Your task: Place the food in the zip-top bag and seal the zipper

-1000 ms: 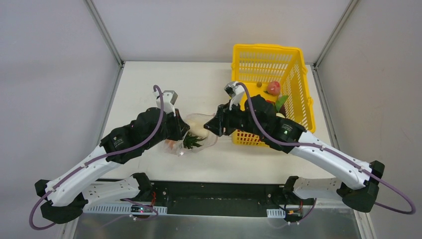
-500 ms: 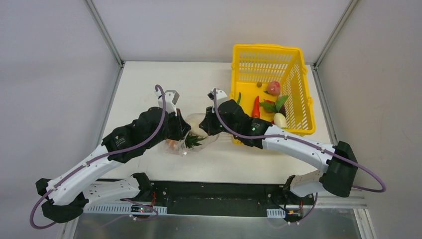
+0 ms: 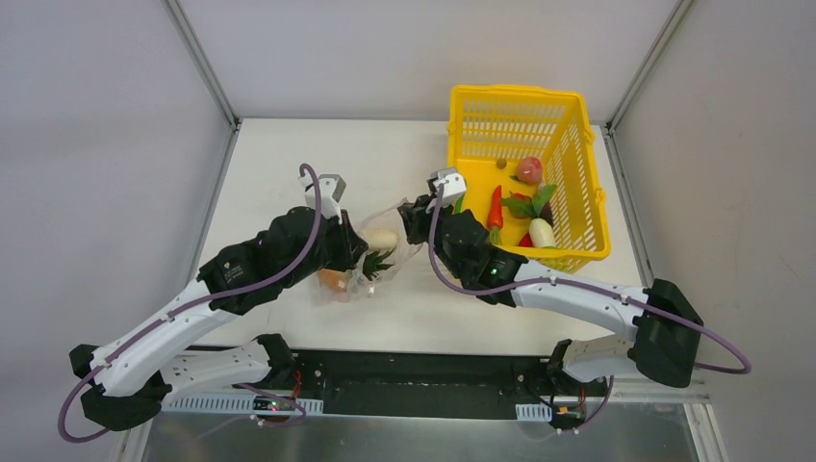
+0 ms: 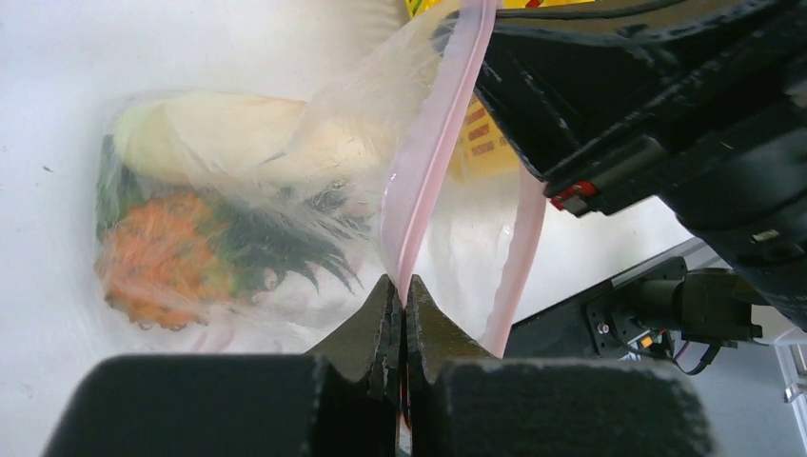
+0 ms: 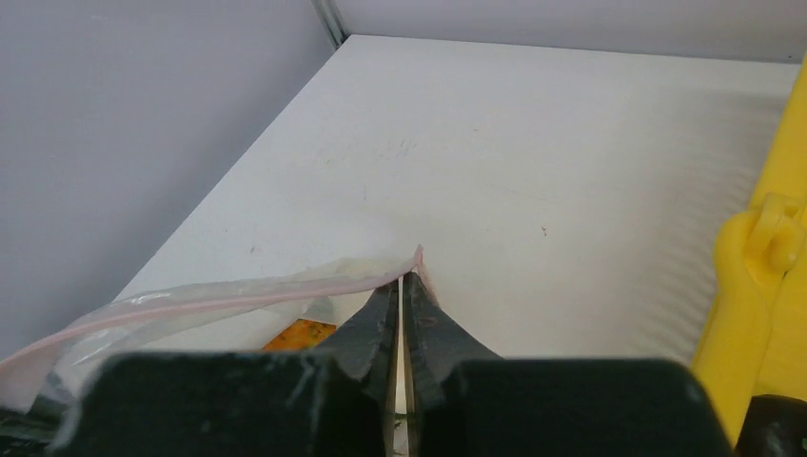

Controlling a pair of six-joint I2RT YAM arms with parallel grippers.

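Observation:
The clear zip-top bag [image 3: 375,255] lies on the table between my arms, holding a white radish [image 4: 224,138], an orange piece [image 4: 157,257] and dark green leaves [image 4: 276,248]. Its pink zipper [image 4: 433,162] runs up from my left gripper [image 4: 402,290], which is shut on one end of the strip. My right gripper [image 5: 403,284] is shut on the other end of the zipper [image 5: 238,300], at the bag's corner near the basket. In the top view the left gripper [image 3: 352,258] and the right gripper [image 3: 412,219] flank the bag. More food [image 3: 524,207] lies in the basket.
The yellow slotted basket [image 3: 568,154] stands at the back right, right of the right wrist, holding a red pepper, a pink fruit, green leaves and a white radish. Its yellow rim [image 5: 766,286] shows close to my right gripper. Grey walls enclose the table.
My right gripper, already at the bag's right side, moved toward the back to the bag's corner and shut on the zipper end. The bag's mouth is now pulled out between both grippers. The left gripper stayed put.

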